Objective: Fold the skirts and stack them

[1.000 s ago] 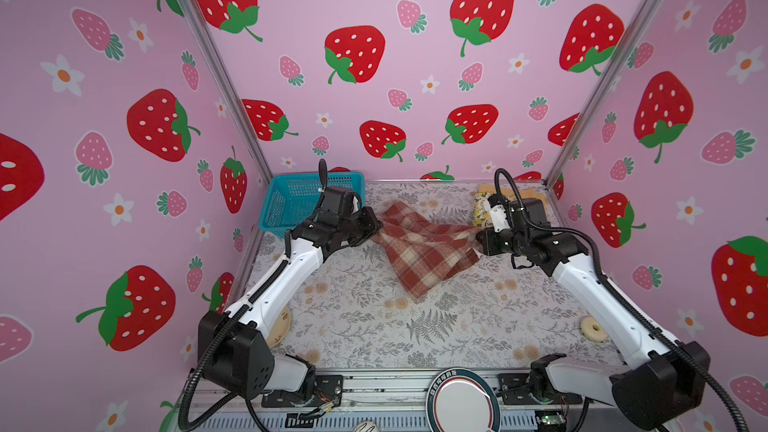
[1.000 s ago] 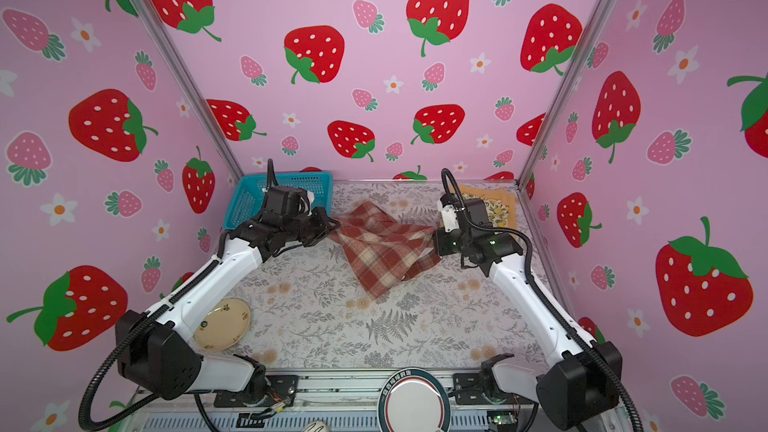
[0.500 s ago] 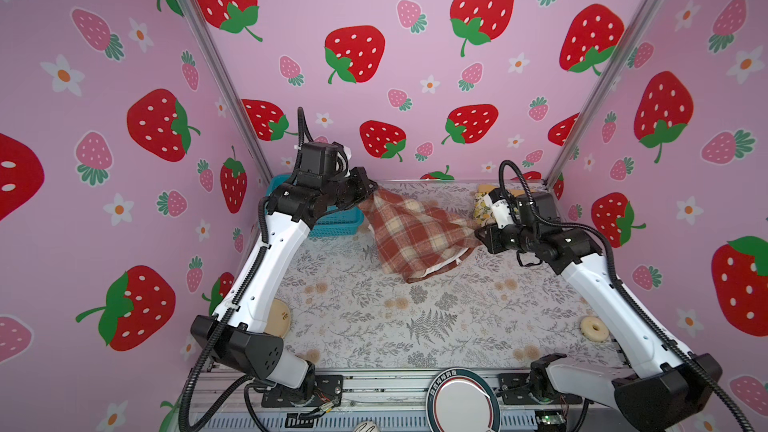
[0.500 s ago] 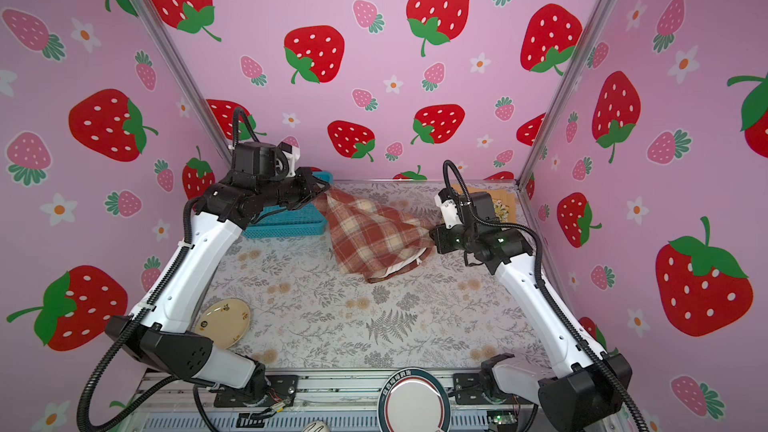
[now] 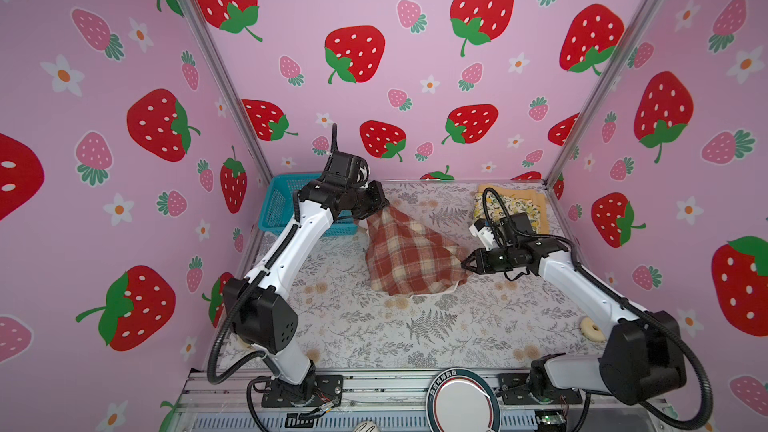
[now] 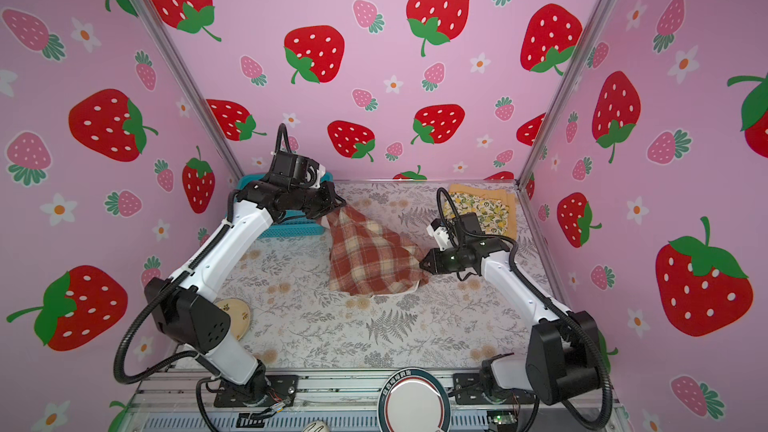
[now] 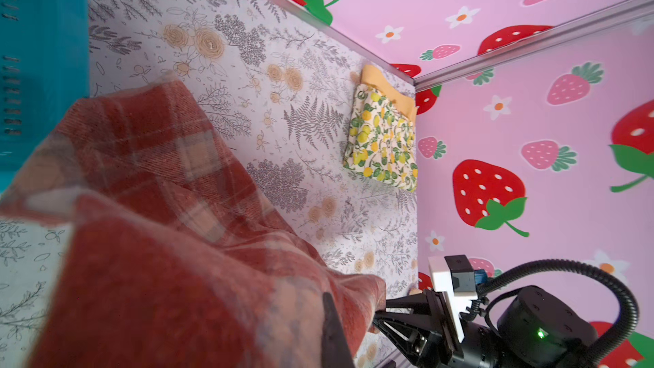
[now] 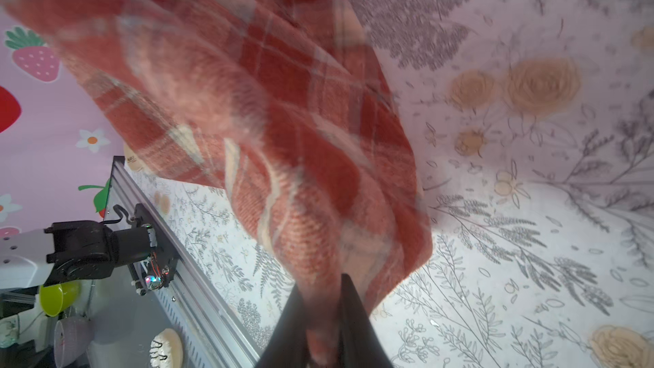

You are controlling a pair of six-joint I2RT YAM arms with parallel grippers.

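The red-brown and cream plaid skirt (image 5: 409,255) (image 6: 370,259) hangs as a slanting drape, its lower hem resting on the table. My left gripper (image 5: 380,207) (image 6: 338,206) is shut on its top corner, raised next to the basket. My right gripper (image 5: 465,263) (image 6: 422,263) is part open around its right corner, low above the table. The right wrist view shows plaid cloth (image 8: 265,118) between both fingers (image 8: 350,316). In the left wrist view the plaid skirt (image 7: 159,207) covers all but one finger (image 7: 334,334). The lemon skirt (image 5: 505,205) lies folded on the mustard skirt (image 5: 536,197) in the back right corner.
A teal mesh basket (image 5: 282,205) (image 6: 291,226) stands in the back left corner, just behind my left wrist. A small round plate (image 6: 235,315) lies near the left arm's elbow. A doughnut-shaped ring (image 5: 593,329) sits by the right wall.
My left gripper has lifted its corner of the plaid skirt up off the table beside the basket. My right gripper has drawn its corner slightly toward the front. The skirt now hangs between them.
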